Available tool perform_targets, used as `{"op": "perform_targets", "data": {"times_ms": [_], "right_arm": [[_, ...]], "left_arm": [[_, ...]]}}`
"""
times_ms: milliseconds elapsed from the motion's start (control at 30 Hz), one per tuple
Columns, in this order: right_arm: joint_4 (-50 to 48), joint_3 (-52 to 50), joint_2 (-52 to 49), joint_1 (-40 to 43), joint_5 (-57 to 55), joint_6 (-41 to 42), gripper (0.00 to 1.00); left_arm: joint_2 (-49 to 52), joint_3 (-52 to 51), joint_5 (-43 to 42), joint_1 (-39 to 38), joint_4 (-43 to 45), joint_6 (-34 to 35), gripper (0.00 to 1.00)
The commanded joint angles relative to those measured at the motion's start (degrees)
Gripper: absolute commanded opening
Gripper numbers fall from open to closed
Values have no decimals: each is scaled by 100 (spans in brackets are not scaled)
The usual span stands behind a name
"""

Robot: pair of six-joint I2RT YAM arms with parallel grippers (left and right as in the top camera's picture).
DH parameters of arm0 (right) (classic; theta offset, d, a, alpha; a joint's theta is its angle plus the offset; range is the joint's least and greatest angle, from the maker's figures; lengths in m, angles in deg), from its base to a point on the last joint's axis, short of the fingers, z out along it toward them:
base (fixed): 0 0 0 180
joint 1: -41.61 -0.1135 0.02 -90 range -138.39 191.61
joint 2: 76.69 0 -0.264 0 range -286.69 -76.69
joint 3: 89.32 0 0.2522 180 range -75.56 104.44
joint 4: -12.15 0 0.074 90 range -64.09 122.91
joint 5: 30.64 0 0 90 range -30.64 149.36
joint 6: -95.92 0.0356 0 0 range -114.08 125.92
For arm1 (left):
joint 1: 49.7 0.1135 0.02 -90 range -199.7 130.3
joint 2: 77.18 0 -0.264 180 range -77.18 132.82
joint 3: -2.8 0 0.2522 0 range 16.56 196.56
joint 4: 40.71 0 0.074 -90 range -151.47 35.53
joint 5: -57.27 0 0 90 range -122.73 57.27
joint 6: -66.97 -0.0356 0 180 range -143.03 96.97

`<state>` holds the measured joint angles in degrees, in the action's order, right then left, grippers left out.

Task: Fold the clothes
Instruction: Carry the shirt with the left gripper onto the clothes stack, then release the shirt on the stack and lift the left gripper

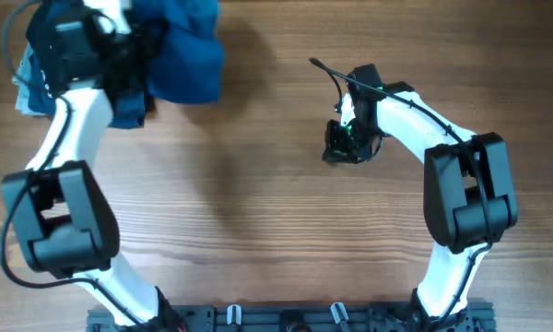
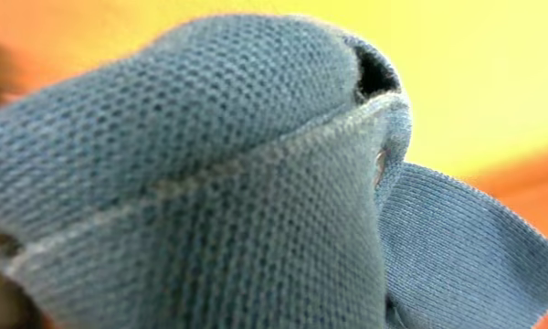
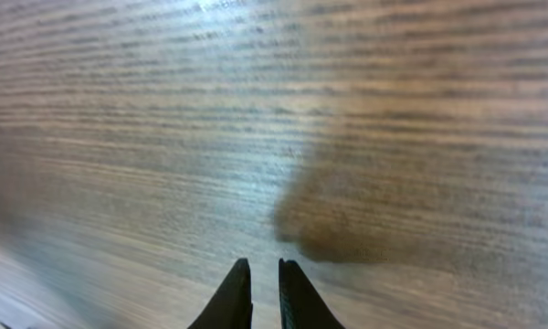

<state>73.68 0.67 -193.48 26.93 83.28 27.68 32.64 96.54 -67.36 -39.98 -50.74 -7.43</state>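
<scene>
Laying-out step, likely: left jaws pinch the bunched clothes [image 1: 189, 55], right jaws narrow and empty; next, spread them across the surface [image 1: 258, 212].

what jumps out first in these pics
A bunched mid-blue garment fills the table's far left corner at the end of the left arm, its knit swamping the left wrist view. The right arm's fingers hover nearly together over bare wood, holding nothing.
</scene>
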Motion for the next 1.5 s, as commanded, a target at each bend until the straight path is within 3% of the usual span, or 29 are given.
{"op": "perform_targets", "data": {"times_ms": [0, 267, 400, 500, 567, 700, 967, 1133, 1200, 1300, 1367, 1467], "right_arm": [[149, 15, 0, -13, -83, -81, 11], [393, 15, 0, -13, -81, -79, 11], [424, 15, 0, -13, -76, -74, 11], [507, 15, 0, -13, -76, -74, 11], [520, 15, 0, -13, -76, -76, 11], [560, 15, 0, -13, 20, -79, 11], [741, 15, 0, -13, 59, -258, 11], [745, 15, 0, -13, 337, -492, 11], [741, 15, 0, -13, 448, -533, 11], [719, 15, 0, -13, 446, -553, 11], [710, 15, 0, -13, 446, -579, 11], [684, 15, 0, -13, 446, -632, 11]], "left_arm": [[-247, 297, 175, 549, 367, 31, 6], [-96, 297, 302, 1646, 785, 201, 10], [192, 297, 990, 1725, 879, 201, 15], [592, 297, 1537, 1725, 1246, 203, 50], [774, 297, 1718, 1725, 1366, 203, 59], [966, 295, 2437, 1731, 1305, 203, 100], [138, 297, 2463, 1794, 1084, 597, 100], [-667, 297, 3659, 1794, 42, 1040, 100], [-935, 297, 3740, 1792, -251, 1036, 95], [-1237, 297, 3379, 1705, -404, 1036, 31], [-1224, 295, 3383, 1617, -13, 1036, 6], [-881, 295, 3397, 1469, 1060, 1016, 4]]}}
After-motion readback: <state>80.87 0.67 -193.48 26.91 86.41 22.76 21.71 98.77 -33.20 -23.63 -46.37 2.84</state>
